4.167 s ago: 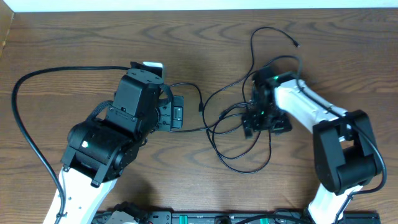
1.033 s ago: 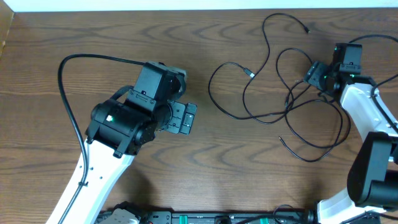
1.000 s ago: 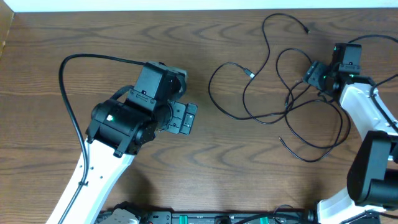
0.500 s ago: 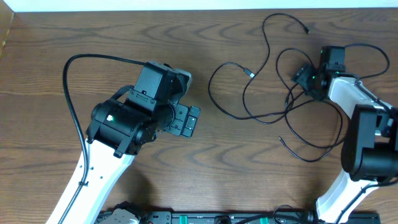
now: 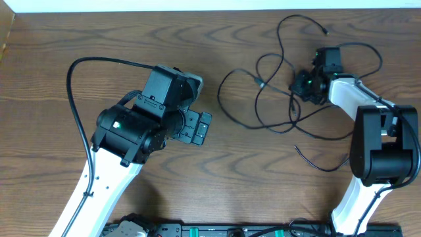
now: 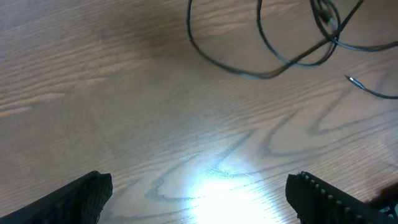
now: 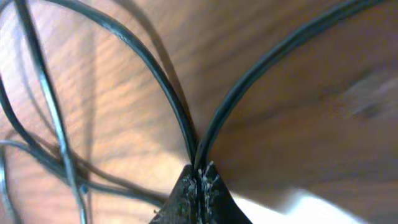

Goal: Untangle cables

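Observation:
Thin black cables (image 5: 276, 99) lie in loose crossing loops on the right half of the wooden table. One plug end (image 5: 325, 30) points toward the far edge and another loose end (image 5: 297, 147) lies nearer the front. My right gripper (image 5: 302, 84) is at the tangle's right side. The right wrist view shows its tips (image 7: 200, 177) shut on two black cable strands (image 7: 168, 93) that fan out from the pinch. My left gripper (image 5: 200, 126) hangs open over bare wood left of the tangle. In the left wrist view, the cables (image 6: 273, 56) lie well beyond its fingers (image 6: 87, 193).
The left arm's thick black cable (image 5: 85, 62) arcs over the table's left part. A white strip (image 5: 197, 5) runs along the far edge. The arms' base rail (image 5: 230, 230) sits at the front edge.
My right gripper has moved left into the tangle and shut on cable strands, and the loops have bunched leftward. The left arm has stayed almost still and open.

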### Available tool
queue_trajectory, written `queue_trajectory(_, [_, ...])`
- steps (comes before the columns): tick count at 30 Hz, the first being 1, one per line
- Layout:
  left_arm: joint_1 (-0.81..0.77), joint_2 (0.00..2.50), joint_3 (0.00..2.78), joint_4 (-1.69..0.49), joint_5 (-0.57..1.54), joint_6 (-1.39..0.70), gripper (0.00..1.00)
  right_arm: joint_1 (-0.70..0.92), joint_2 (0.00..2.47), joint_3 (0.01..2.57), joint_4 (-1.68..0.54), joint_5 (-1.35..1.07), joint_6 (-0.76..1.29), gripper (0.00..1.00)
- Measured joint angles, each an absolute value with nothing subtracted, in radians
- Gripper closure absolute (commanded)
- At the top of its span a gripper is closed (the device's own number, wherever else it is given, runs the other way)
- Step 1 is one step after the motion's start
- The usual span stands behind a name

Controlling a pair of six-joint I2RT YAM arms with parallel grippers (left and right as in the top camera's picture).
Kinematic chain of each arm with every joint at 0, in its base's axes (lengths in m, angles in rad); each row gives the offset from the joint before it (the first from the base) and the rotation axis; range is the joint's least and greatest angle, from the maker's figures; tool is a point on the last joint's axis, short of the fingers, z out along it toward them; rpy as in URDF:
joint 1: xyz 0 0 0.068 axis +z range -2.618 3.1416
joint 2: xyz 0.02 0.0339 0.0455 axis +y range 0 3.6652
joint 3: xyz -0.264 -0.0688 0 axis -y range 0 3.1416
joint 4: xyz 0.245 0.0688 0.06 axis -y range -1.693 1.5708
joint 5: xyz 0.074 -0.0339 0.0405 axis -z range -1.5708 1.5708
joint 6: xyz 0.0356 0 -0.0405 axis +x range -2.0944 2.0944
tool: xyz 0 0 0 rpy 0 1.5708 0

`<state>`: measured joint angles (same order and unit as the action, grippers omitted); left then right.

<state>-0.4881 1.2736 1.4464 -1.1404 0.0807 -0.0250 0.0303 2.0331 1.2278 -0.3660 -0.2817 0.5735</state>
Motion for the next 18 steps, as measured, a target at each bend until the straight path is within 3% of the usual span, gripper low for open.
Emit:
queue_trajectory(6, [-0.488, 1.274, 1.446, -1.127, 0.081, -0.025, 0.04, 0.022, 2.034, 1.241, -0.557, -0.501, 0.45, 0.99])
queue_trajectory(11, [-0.488, 1.274, 1.446, -1.118, 0.081, -0.025, 0.05, 0.028, 1.981, 1.262, -0.752, -0.466, 0.294, 0.99])
queue_trajectory(18, [-0.488, 1.274, 1.446, -1.116, 0.081, -0.025, 0.04, 0.062, 1.665, 1.495, -0.896, -0.429, 0.149, 0.99])
